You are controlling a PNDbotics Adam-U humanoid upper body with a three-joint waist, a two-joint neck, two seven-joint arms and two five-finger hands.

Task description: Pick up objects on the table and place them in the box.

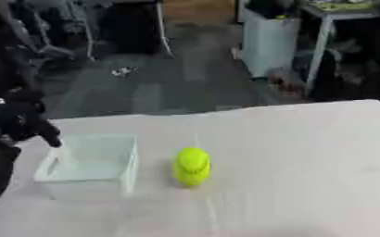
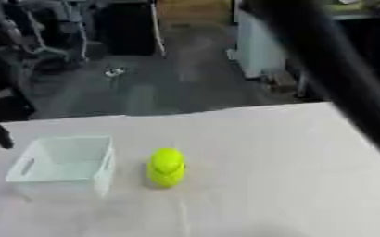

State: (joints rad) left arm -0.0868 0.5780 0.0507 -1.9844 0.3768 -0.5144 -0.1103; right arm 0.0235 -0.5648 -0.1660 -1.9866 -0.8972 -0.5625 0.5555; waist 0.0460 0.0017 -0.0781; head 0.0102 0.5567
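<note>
White tablecloth (image 1: 307, 162), pale box (image 2: 63, 166), yellow object (image 1: 192, 166), grey floor (image 1: 185, 83)

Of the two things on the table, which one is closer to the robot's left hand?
The pale translucent box: the left hand hovers by its far left corner, while the yellow-green object stands on the box's right.

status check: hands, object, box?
Left hand up by box, holding nothing visible. Right hand unseen. Yellow object on table beside box, path clear.

No legible text, labels, nos. or signs: none on pale translucent plastic box (image 2: 63, 167), yellow-green rounded plastic object (image 1: 192, 166), or white tablecloth (image 1: 307, 162).
</note>
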